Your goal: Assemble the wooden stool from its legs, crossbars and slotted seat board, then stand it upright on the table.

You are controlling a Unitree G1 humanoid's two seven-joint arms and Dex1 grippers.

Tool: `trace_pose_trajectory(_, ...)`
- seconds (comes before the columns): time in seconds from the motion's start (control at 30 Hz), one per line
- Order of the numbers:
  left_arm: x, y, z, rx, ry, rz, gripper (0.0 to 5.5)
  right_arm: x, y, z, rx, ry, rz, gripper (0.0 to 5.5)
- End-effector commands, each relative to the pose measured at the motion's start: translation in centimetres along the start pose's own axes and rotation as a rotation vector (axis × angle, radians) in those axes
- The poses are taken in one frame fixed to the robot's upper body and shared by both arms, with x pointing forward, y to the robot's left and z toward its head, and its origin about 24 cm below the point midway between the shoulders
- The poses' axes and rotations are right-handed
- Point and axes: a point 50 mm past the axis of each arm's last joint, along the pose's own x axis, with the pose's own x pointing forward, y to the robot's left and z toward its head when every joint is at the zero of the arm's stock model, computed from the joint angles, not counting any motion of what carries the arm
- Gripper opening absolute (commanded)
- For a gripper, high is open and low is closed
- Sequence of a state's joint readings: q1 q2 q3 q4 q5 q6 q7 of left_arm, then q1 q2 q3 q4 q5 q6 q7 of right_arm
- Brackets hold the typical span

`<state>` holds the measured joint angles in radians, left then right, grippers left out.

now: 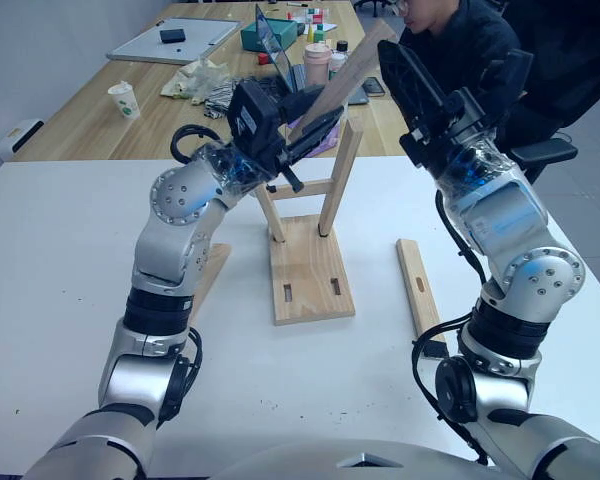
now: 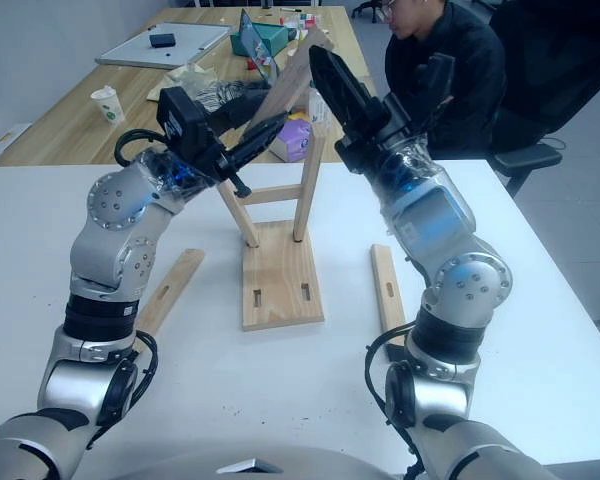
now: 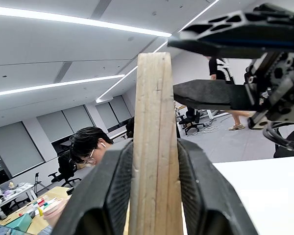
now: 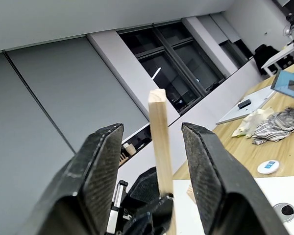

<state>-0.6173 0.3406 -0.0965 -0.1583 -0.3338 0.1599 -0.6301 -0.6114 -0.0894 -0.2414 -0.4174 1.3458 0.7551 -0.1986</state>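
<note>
Holds pale wooden stool crossbar (image 1: 355, 65) clamped in L gripper (image 3: 154, 147), long axis slanting up over flat slotted seat board (image 1: 305, 270); shows its free tip btwn spread jaws of R gripper (image 4: 152, 128), not yet pinched.

A white table (image 1: 50, 260) spreads across the foreground. Behind it stands a long light-wood table (image 1: 80, 130) carrying a flat white rectangular board (image 1: 150, 45), a white paper cup (image 1: 126, 100) and a teal box (image 1: 250, 38). A black office chair (image 1: 546, 151) stands on the grey floor (image 1: 592, 200) to the right. Long white light strips (image 3: 78, 23) cross the pale ceiling (image 3: 39, 54). Grey blinds (image 3: 12, 147) and dark windows (image 4: 183, 73) line the grey walls (image 4: 34, 122).
</note>
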Motion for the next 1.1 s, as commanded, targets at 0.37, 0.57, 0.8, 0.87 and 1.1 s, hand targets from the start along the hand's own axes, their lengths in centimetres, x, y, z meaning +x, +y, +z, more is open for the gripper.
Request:
trace_pose_trajectory(0.37, -0.1, -1.5, -0.2, -0.032, 0.015, -0.054, 1.25, 0.6, 0.7, -0.3, 0.059, 0.016, 0.023, 0.91)
trace_pose_trajectory(0.57, -0.1, -1.3, -0.1, -0.031, 0.016, -0.036, 1.25, 0.5, 0.2, -0.5, 0.054, 0.031, 0.001, 0.46)
trace_pose_trajectory(0.8, -1.0, -1.4, -1.8, -0.064, 0.121, -0.06, 2.27, -0.4, -1.4, 1.1, -0.033, -0.021, -0.089, 0.41)
trace_pose_trajectory(0.87, -1.8, -1.5, -2.6, -0.067, 0.176, -0.058, 2.59, -1.3, -2.4, 2.0, -0.15, -0.024, -0.153, 0.41)
trace_pose_trajectory(1.1, -2.0, -0.9, -2.2, -0.062, 0.163, 0.051, 3.3, -9.7, -7.5, -1.1, -0.618, 0.282, -0.456, 0.4)
